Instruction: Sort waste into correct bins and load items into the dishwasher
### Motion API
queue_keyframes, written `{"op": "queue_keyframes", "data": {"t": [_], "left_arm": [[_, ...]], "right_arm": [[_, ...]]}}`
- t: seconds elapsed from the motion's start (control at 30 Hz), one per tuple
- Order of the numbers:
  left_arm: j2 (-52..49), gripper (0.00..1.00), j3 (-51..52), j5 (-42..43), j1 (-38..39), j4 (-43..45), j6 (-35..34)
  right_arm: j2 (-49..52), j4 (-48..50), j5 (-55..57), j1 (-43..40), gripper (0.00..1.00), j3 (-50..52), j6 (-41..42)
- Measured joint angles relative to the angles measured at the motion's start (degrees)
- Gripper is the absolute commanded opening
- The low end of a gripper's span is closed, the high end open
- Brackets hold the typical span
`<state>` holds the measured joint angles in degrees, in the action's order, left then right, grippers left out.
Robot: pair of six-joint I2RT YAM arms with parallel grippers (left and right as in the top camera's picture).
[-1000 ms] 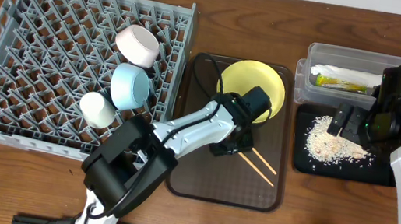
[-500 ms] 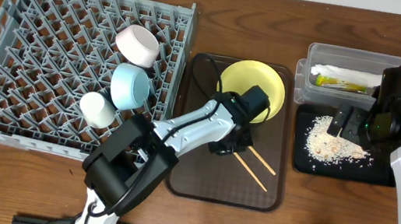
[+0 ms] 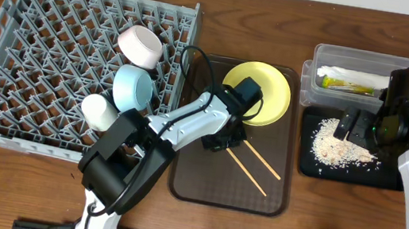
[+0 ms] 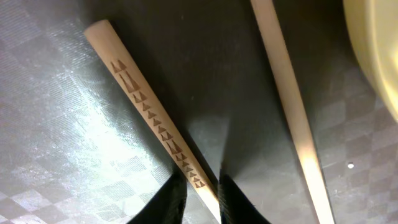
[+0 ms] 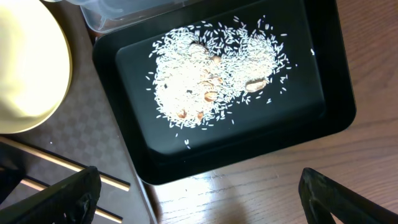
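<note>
The rack [image 3: 38, 43] fills the table's nine o'clock side. Along the rack's three o'clock edge, tilted among the pegs, are the white bowl [image 3: 140, 45], the blue bowl [image 3: 133, 88] at its six o'clock, and the cup [image 3: 99, 112] nearer the rack's five o'clock.

In the middle lies the brown tray [image 3: 202, 186]. The plate [image 3: 268, 91] sits at its one o'clock corner, and the chopsticks [image 3: 257, 168] slant across its centre toward five o'clock. The left gripper [image 3: 223, 144] is low over the tray at the plate's seven o'clock. In the wrist view its fingertips [image 4: 171, 199] stand close on either side of the patterned chopstick [image 4: 143, 99] but are not yet pinching it. The plain chopstick [image 4: 289, 106] lies free just beside it.

At the table's two o'clock the tub [image 3: 373, 54] holds the napkin [image 3: 346, 73] and the wrapper [image 3: 348, 87]. Just beside the tub, at its six o'clock, the black tray [image 3: 341, 172] holds the rice [image 3: 340, 147]. The right gripper [image 3: 353, 129] hangs over the black tray with its fingers [image 5: 56, 196] spread wide, holding nothing.
</note>
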<state>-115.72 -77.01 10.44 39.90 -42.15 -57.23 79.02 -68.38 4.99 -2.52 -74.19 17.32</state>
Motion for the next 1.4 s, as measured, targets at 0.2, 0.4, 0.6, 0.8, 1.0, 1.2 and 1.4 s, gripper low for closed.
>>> {"op": "queue_keyframes", "data": {"t": [0.2, 0.4, 0.6, 0.8, 1.0, 1.2, 1.4], "left_arm": [[0.0, 0.32, -0.2, -0.1, 0.4, 0.0, 0.0], [0.0, 0.33, -0.2, -0.2, 2.4, 0.1, -1.6], [0.0, 0.32, -0.2, -1.2, 4.1, 0.3, -2.8], [-0.2, 0.20, -0.2, -1.6, 4.2, -0.5, -3.0], [-0.5, 0.09, -0.6, -1.9, 4.2, -1.7, -3.1], [-0.5, 0.08, -0.8, -1.4, 3.4, -2.7, -3.0], [-0.4, 0.08, -0.8, -1.1, -0.2, -5.1, -2.5]], "right_arm": [[0.0, 0.0, 0.0, 0.0, 0.99, 0.0, 0.0], [0.0, 0.0, 0.0, 0.0, 0.99, 0.0, -0.2], [0.0, 0.0, 0.0, 0.0, 0.99, 0.0, -0.4], [0.0, 0.0, 0.0, 0.0, 0.99, 0.0, -0.4], [0.0, 0.0, 0.0, 0.0, 0.99, 0.0, -0.6], [0.0, -0.3, 0.0, 0.0, 0.99, 0.0, -1.0], [0.0, -0.5, 0.0, 0.0, 0.99, 0.0, -1.2]]}}
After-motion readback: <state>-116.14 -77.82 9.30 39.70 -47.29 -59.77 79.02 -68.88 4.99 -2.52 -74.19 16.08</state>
